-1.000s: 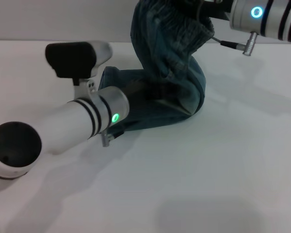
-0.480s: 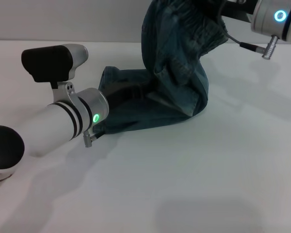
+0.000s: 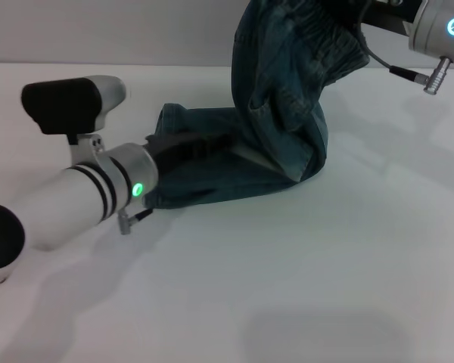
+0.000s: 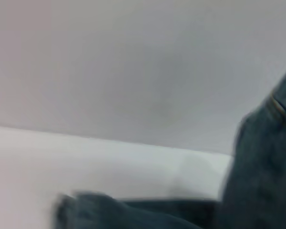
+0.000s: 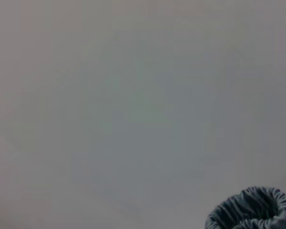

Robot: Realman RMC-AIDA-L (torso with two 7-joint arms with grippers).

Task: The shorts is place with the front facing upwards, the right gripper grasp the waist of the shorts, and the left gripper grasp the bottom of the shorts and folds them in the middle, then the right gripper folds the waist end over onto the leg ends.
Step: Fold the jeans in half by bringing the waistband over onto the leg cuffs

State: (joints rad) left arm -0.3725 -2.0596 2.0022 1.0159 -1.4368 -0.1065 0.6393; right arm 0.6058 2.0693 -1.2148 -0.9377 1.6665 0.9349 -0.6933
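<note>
- The left gripper sits nearest, at about 9 o'clock on the table, its green-ringed wrist low over the surface
- Its black fingers reach onto the flat lower layer of the shorts; whether they are parted or closed I cannot tell, and no denim is plainly pinched between them
- The shorts lie near the table's centre toward 12 o'clock: the leg part flat on the surface, running from the left gripper to a bend at about 2 o'clock, the rest rising steeply from that bend
- The bottom lies flat at the near-left end, just beside the left gripper
- Farther off, at 1 o'clock and well above the table, the waist hangs bunched and ruffled from the right gripper, blue ring showing; its fingers are hidden behind the cloth, yet judging by the hanging cloth they are clamped on the band
- The right wrist view shows only a gathered scrap of that band
- Judgement: denim is soft but fairly heavy and drapes rather than slips; the thick elastic band and the stitched hems are the firm places to take hold
</note>
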